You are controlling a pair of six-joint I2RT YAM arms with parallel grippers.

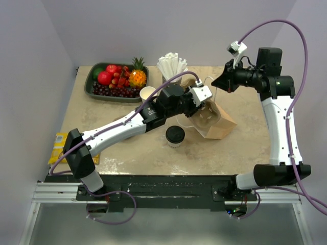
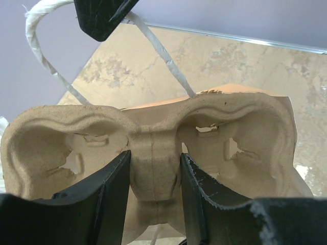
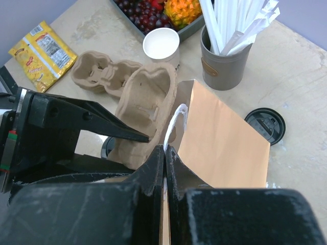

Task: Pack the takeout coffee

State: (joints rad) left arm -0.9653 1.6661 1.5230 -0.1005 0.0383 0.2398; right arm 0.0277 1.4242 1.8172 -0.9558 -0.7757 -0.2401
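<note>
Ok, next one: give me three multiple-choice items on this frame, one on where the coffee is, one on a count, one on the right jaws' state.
1. Where is the lidded coffee?
A. on the table, outside the bag
B. inside the bag
C. in the fruit tray

2. How many pulp carriers show in the right wrist view?
A. one
B. two
C. three

3. The right jaws are:
A. open above the straws
B. shut on the bag's handle
C. shut on the coffee

1 A: it stands on bare tabletop by the bag.
2 B: one upright at the bag's mouth, one lying behind.
3 B: they pinch the white loop.
</note>
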